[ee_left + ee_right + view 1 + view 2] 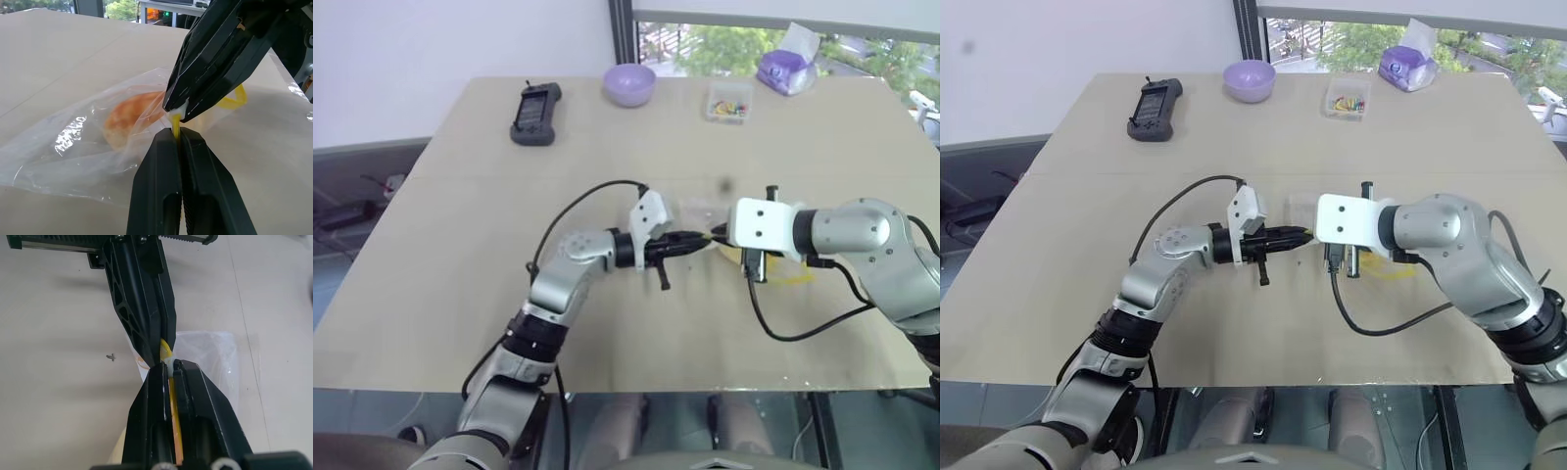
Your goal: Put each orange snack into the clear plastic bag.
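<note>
We count one bun (128,117), one plastic bag (73,152), one bowl (628,83), one small box (728,101), one controller (536,113).

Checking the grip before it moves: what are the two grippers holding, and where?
Both the left gripper and the right gripper are shut on the clear plastic bag, pinching its yellow zip strip.
</note>
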You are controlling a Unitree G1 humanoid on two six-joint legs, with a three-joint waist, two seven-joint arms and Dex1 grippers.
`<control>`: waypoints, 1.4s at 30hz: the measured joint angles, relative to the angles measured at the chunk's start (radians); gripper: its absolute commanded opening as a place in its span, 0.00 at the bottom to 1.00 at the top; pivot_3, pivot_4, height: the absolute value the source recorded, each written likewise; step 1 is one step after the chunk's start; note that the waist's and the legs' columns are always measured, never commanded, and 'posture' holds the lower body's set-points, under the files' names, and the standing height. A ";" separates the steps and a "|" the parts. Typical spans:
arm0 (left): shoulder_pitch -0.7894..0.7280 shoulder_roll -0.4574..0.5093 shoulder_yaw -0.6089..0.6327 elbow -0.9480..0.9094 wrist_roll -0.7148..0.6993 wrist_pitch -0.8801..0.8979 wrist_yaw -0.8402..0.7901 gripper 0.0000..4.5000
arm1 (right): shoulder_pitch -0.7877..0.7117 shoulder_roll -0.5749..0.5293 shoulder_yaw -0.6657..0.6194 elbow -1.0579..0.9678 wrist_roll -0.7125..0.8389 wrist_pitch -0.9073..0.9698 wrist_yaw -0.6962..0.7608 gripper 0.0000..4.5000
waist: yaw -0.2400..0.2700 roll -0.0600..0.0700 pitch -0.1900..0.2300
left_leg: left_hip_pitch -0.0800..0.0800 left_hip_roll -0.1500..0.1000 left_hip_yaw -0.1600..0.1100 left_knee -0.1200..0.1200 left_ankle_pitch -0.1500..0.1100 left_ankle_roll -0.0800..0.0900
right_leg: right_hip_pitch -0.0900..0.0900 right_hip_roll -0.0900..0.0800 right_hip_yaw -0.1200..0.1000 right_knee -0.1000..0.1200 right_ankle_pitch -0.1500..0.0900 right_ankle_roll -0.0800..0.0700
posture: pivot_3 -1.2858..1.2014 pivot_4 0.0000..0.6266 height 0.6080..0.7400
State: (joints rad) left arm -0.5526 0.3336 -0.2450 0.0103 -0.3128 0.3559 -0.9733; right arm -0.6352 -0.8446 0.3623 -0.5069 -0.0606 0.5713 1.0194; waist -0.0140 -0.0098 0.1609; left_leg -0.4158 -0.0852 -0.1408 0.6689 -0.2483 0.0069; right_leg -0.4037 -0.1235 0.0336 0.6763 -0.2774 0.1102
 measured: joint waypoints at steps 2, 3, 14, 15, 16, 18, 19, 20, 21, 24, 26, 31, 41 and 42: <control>-0.001 0.001 0.000 0.000 0.000 -0.004 -0.001 0.00 | 0.005 -0.003 -0.009 -0.007 0.010 0.012 -0.001 0.01 | 0.000 0.000 0.000 | 0.000 0.000 0.000 0.000 0.000 0.000 | 0.000 0.000 0.000 0.000 0.000 0.000 | 0.52 0.24 1.00; -0.002 0.002 0.000 0.002 0.000 -0.007 -0.001 0.00 | 0.007 -0.003 -0.013 -0.008 0.013 0.015 -0.002 0.01 | 0.000 0.000 0.000 | 0.000 0.000 0.000 0.000 0.000 0.000 | 0.000 0.000 0.000 0.000 0.000 0.000 | 0.52 0.24 1.00; -0.024 0.016 0.000 0.042 0.007 -0.038 -0.005 0.00 | 0.019 -0.014 -0.033 -0.016 0.038 0.068 -0.022 0.01 | 0.000 0.000 0.000 | 0.000 0.000 0.000 0.000 0.000 0.000 | 0.000 0.000 0.000 0.000 0.000 0.000 | 0.52 0.24 1.00; -0.027 0.018 0.000 0.043 0.007 -0.039 -0.005 0.00 | 0.019 -0.014 -0.036 -0.016 0.041 0.074 -0.023 0.01 | 0.000 0.000 0.000 | 0.000 0.000 0.000 0.000 0.000 0.000 | 0.000 0.000 0.000 0.000 0.000 0.000 | 0.52 0.24 1.00; -0.033 0.021 0.000 0.050 0.007 -0.044 -0.006 0.00 | 0.021 -0.014 -0.048 -0.017 0.053 0.084 -0.025 0.01 | 0.000 0.000 0.000 | 0.000 0.000 0.000 0.000 0.000 0.000 | 0.000 0.000 0.000 0.000 0.000 0.000 | 0.52 0.24 1.00; -0.034 0.023 0.000 0.053 0.007 -0.051 -0.007 0.00 | 0.026 -0.017 -0.055 -0.017 0.058 0.091 -0.026 0.01 | 0.000 0.000 0.000 | 0.000 0.000 0.000 0.000 0.000 0.000 | 0.000 0.000 0.000 0.000 0.000 0.000 | 0.52 0.24 1.00; -0.034 0.024 0.000 0.056 0.007 -0.055 -0.007 0.00 | 0.030 -0.018 -0.059 -0.018 0.061 0.094 -0.027 0.01 | 0.000 0.000 0.000 | 0.000 0.000 0.000 0.000 0.000 0.000 | 0.000 0.000 0.000 0.000 0.000 0.000 | 0.52 0.24 1.00; -0.034 0.025 0.000 0.060 0.007 -0.058 -0.008 0.00 | 0.033 -0.021 -0.061 -0.018 0.065 0.096 -0.027 0.01 | 0.000 0.000 0.000 | 0.000 0.000 0.000 0.000 0.000 0.000 | 0.000 0.000 0.000 0.000 0.000 0.000 | 0.52 0.24 1.00; -0.034 0.028 0.000 0.063 0.007 -0.061 -0.009 0.00 | 0.040 -0.026 -0.065 -0.019 0.069 0.099 -0.029 0.01 | 0.000 0.000 0.000 | 0.000 0.000 0.000 0.000 0.000 0.000 | 0.000 0.000 0.000 0.000 0.000 0.000 | 0.52 0.24 1.00; -0.035 0.036 0.000 0.071 0.007 -0.069 -0.012 0.00 | 0.048 -0.034 -0.068 -0.020 0.075 0.105 -0.037 0.01 | 0.000 0.000 0.000 | 0.000 0.000 0.000 0.000 0.000 0.000 | 0.000 0.000 0.000 0.000 0.000 0.000 | 0.52 0.24 1.00; -0.039 0.043 0.001 0.086 0.007 -0.079 -0.013 0.00 | 0.059 -0.036 -0.069 -0.022 0.080 0.112 -0.046 0.01 | 0.000 0.000 0.000 | 0.000 0.000 0.000 0.000 0.000 0.000 | 0.000 0.000 0.000 0.000 0.000 0.000 | 0.52 0.24 1.00; -0.055 0.055 0.002 0.110 0.007 -0.098 -0.014 0.00 | 0.086 -0.061 -0.105 -0.024 0.099 0.120 -0.055 0.01 | 0.001 0.000 0.000 | 0.000 0.000 0.000 0.000 0.000 0.000 | 0.000 0.000 0.000 0.000 0.000 0.000 | 0.52 0.24 1.00; -0.075 0.081 0.011 0.162 0.007 -0.131 -0.014 0.00 | 0.142 -0.113 -0.159 -0.032 0.121 0.127 -0.071 0.01 | -0.001 0.000 0.000 | 0.000 0.000 0.000 0.000 0.000 0.000 | 0.000 0.000 0.000 0.000 0.000 0.000 | 0.52 0.24 1.00; -0.078 0.082 0.011 0.167 0.007 -0.135 -0.014 0.00 | 0.149 -0.116 -0.167 -0.036 0.123 0.127 -0.072 0.01 | 0.000 0.000 0.000 | 0.000 0.000 0.000 0.000 0.000 0.000 | 0.000 0.000 0.000 0.000 0.000 0.000 | 0.52 0.24 1.00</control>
State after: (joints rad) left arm -0.6303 0.4157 -0.2339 0.1771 -0.3058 0.2213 -0.9870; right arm -0.4860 -0.9605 0.1949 -0.5426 0.0625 0.6984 0.9469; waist -0.0145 -0.0099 0.1609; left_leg -0.4158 -0.0853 -0.1408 0.6689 -0.2484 0.0070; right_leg -0.4037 -0.1234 0.0336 0.6763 -0.2774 0.1102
